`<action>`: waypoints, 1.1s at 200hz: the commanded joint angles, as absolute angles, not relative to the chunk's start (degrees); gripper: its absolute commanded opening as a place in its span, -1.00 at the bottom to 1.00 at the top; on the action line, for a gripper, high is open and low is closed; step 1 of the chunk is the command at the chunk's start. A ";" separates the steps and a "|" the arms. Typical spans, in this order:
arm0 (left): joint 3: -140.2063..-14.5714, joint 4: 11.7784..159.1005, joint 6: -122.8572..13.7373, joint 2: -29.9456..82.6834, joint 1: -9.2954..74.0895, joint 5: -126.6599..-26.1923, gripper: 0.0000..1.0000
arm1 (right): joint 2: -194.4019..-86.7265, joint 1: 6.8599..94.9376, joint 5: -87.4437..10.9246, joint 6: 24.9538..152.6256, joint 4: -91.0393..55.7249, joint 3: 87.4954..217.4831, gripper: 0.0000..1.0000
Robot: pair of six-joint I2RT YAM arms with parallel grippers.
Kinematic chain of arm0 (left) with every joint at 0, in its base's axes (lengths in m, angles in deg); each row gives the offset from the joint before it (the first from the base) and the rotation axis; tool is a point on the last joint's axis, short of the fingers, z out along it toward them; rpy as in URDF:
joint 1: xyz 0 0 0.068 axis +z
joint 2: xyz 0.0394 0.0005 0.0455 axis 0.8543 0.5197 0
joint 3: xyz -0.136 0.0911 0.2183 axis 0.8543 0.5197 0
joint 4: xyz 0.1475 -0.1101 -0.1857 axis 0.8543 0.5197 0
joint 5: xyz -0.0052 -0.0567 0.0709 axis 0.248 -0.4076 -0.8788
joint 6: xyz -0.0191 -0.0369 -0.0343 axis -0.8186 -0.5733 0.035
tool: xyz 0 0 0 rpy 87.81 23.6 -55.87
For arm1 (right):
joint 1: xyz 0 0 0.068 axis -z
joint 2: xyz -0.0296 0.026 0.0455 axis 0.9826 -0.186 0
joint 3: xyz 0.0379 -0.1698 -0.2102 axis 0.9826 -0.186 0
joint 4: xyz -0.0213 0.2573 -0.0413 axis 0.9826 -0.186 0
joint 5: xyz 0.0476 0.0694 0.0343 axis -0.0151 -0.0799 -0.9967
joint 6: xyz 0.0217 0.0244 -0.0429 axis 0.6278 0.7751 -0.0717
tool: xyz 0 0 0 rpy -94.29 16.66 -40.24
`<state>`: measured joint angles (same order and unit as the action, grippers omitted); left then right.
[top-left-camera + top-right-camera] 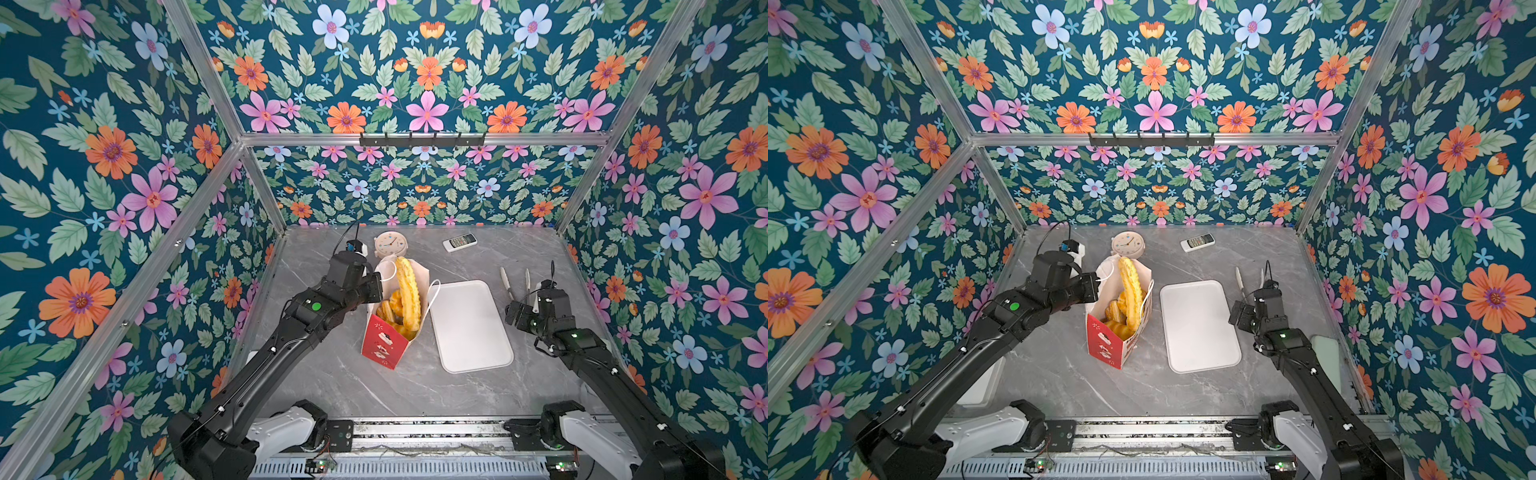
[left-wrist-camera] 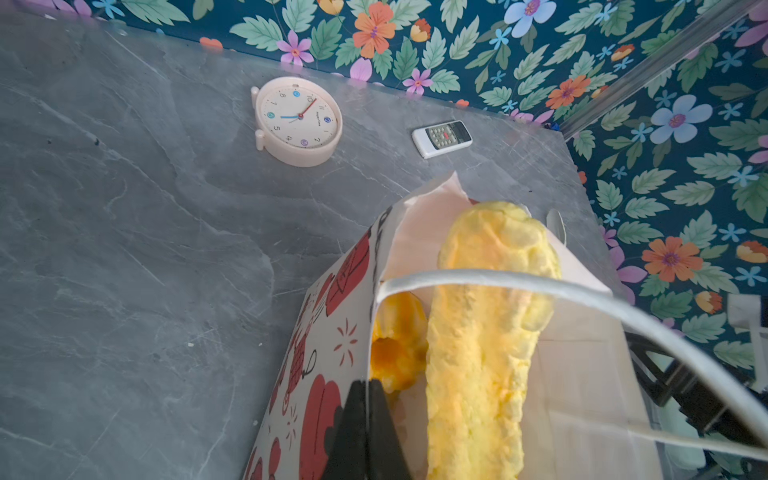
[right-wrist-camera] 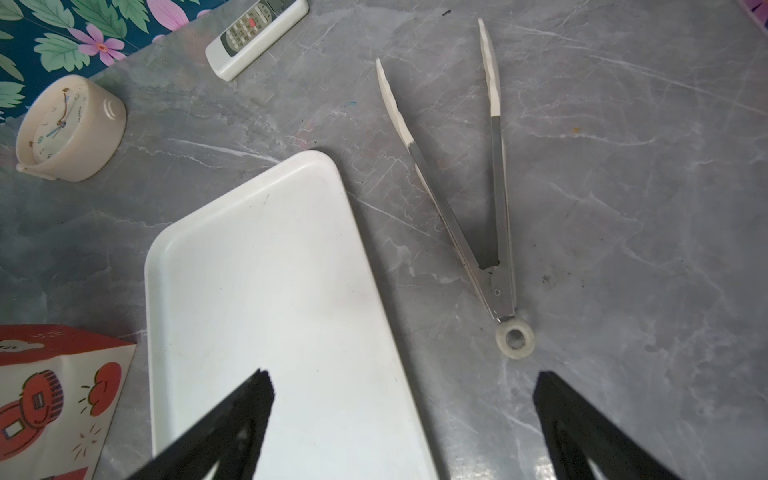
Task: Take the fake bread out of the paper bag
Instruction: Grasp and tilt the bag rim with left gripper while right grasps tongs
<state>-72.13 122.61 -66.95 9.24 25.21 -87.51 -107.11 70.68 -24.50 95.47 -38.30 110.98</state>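
Pressed together, my left gripper pinches the side rim of the tall white paper bag with red print, standing just beside the flat white rectangular tray. Its glossy yellow toy baguette and smaller golden pastries sit inside. My right gripper is spread wide, holding nothing.

Golden-yellow bread, red-printed white bag

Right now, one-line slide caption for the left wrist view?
Left gripper shut on the rim of the paper bag, baguette poking out; clock and remote on the table beyond.
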 commanded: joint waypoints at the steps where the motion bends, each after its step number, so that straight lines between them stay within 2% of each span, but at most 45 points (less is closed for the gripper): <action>1: -74.72 121.67 -64.27 9.42 25.29 -93.73 -1.00 | -107.40 70.65 -22.12 94.36 -40.13 113.05 0.99; 34: -80.20 124.91 -58.81 11.69 25.29 -101.70 -1.00 | -110.60 70.71 -19.12 92.29 -43.73 117.34 0.99; 65: -79.55 122.15 -55.98 14.09 25.29 -104.77 -1.00 | -118.67 71.83 -16.25 90.31 -48.70 122.36 0.99; 119: -75.95 114.70 -53.94 18.45 25.29 -109.87 -1.00 | -132.30 79.38 -23.62 86.42 -49.14 128.22 0.99; 157: -74.42 110.08 -53.90 19.62 25.29 -107.55 -1.00 | -140.30 79.81 -25.57 83.56 -48.94 131.50 0.99; 220: -71.74 105.86 -56.16 19.12 25.26 -101.06 -1.00 | -153.93 79.90 -21.96 79.52 -50.76 139.34 0.99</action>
<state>-72.63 109.84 -54.66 19.64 25.21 -103.80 -151.02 79.88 -23.30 81.48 -48.70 137.06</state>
